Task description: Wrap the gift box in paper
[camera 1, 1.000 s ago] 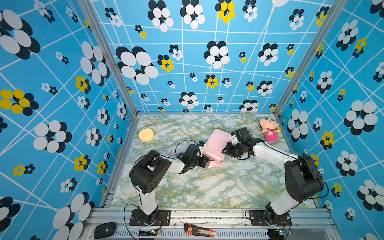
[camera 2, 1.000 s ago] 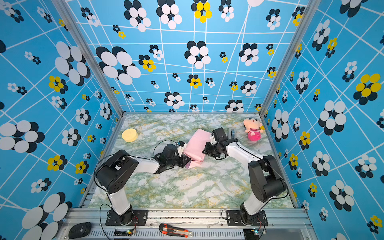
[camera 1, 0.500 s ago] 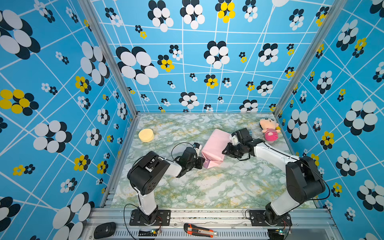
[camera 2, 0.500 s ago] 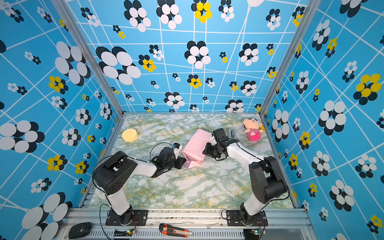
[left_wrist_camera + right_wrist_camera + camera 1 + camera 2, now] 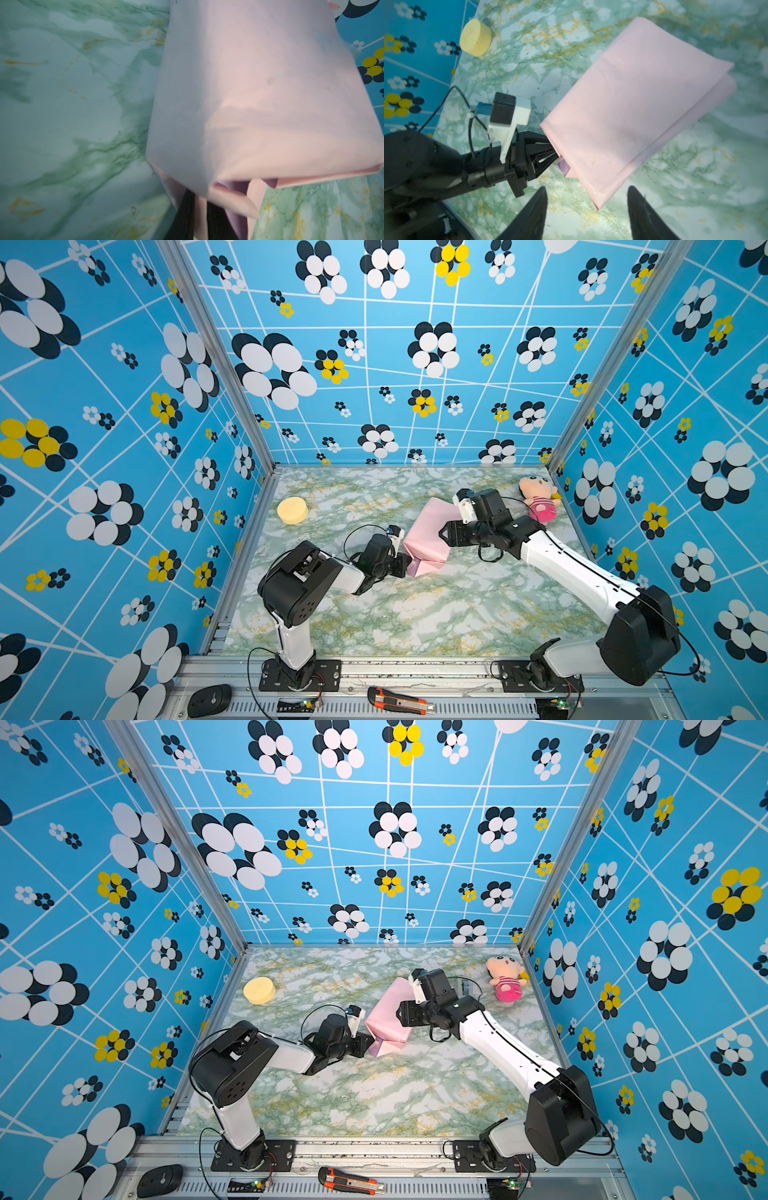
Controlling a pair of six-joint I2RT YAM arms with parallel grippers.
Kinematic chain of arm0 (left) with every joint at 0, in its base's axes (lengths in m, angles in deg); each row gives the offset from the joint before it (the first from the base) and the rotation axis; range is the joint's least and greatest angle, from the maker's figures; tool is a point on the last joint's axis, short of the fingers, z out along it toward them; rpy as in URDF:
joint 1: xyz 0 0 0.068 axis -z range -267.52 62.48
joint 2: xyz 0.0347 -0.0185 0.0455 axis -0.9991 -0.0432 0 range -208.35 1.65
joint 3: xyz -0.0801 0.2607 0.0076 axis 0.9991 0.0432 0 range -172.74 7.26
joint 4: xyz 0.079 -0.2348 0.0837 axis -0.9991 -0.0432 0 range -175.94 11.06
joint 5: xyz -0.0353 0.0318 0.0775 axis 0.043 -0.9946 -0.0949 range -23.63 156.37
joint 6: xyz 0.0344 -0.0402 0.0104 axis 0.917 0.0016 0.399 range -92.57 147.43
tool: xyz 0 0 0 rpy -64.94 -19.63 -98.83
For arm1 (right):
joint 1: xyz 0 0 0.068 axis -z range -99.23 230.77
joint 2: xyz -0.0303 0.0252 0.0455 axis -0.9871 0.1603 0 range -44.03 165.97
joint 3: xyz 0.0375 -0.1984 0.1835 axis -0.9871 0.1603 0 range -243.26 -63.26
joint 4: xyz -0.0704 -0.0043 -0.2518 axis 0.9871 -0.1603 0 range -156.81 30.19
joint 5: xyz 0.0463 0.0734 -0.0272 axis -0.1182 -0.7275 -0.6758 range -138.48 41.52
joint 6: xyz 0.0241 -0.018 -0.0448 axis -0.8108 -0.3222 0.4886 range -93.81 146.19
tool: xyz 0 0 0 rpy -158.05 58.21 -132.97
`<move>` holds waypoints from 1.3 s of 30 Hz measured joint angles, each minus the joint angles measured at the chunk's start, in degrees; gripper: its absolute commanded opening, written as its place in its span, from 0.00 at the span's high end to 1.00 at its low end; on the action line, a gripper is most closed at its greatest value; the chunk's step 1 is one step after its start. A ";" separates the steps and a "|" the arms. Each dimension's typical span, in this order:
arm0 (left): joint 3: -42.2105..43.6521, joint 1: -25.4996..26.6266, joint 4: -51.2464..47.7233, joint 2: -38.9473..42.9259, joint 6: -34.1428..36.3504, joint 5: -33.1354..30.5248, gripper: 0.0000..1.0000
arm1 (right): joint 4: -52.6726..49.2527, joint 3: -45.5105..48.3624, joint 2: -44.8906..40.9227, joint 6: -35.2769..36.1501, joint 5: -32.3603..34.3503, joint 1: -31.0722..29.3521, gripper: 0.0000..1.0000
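The paper (image 5: 428,537) sits mid-table as a folded bundle, pale pink side out, with a sliver of lilac showing at its open near end in the right wrist view (image 5: 564,166). The gift box itself shows in no view; it probably lies inside the folds, but the frames cannot confirm that. The left gripper (image 5: 556,158) reaches in low from its own side and has its fingers pinched together on the loose flaps at that near end, most likely to keep the folds from springing open. The right gripper (image 5: 586,188) hovers just beside the bundle's near corner, its two dark fingers (image 5: 537,207) well apart with nothing between them, so the hold rests with the left arm alone. In both top views the right gripper (image 5: 399,1013) is raised well above the side of the bundle facing its arm, a fair place from which to press or take the next flap. The bundle seems tilted, its far edge raised off the marbled table (image 5: 415,614). The yellow disc (image 5: 292,510) and the plush doll (image 5: 538,499) lie well apart from the work
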 measured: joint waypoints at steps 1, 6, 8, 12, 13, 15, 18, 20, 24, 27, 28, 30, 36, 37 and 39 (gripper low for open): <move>-0.02 0.00 0.26 0.00 -0.02 0.22 0.85 | 0.00 -0.87 0.46 3.26 1.31 -2.12 0.29; -0.04 0.00 1.84 -0.11 -0.04 0.87 0.85 | 1.64 -1.97 4.20 18.51 6.01 -9.64 0.23; -0.07 0.00 2.62 -0.22 -0.04 1.11 0.85 | 4.90 0.44 4.72 24.96 6.95 -10.62 0.21; -0.07 -0.07 5.09 -1.73 -0.17 1.77 0.85 | 10.75 6.05 4.85 35.47 8.11 -10.84 0.22; -0.07 -0.09 5.77 -2.25 -0.28 2.03 0.85 | 11.82 6.86 5.14 37.86 8.22 -10.84 0.22; -0.07 -0.26 6.71 -3.06 -0.52 2.64 0.85 | 14.14 7.56 6.10 41.64 8.33 -10.84 0.22; 0.04 -0.44 8.26 -3.72 -0.72 3.28 0.85 | 18.23 8.02 7.82 46.16 8.33 -10.84 0.22; 0.20 -0.50 9.31 -3.72 -1.05 3.69 0.84 | 20.87 8.48 8.76 48.70 8.33 -10.84 0.22; 0.50 -0.85 10.95 -3.74 -1.53 4.31 0.84 | 24.06 8.59 10.78 52.17 8.37 -10.84 0.22; 0.55 -1.22 12.07 -4.04 -1.60 4.61 0.84 | 25.51 8.70 11.96 54.25 8.68 -10.84 0.21; 0.55 -1.40 12.37 -4.26 -1.66 4.76 0.84 | 26.14 8.76 12.31 54.90 9.05 -10.84 0.21; 0.68 -1.51 12.72 -4.50 -1.79 4.85 0.84 | 27.50 9.05 12.92 56.08 9.75 -10.84 0.21; 0.85 -1.75 13.81 -5.25 -2.01 5.81 0.84 | 30.95 9.46 16.04 58.55 12.85 -10.84 0.23; 0.85 -1.79 13.94 -5.33 -2.01 5.90 0.84 | 31.69 9.62 16.39 58.95 13.35 -10.84 0.23; 0.85 -1.90 14.16 -5.53 -2.01 6.19 0.84 | 33.40 10.10 16.87 59.58 14.56 -10.88 0.23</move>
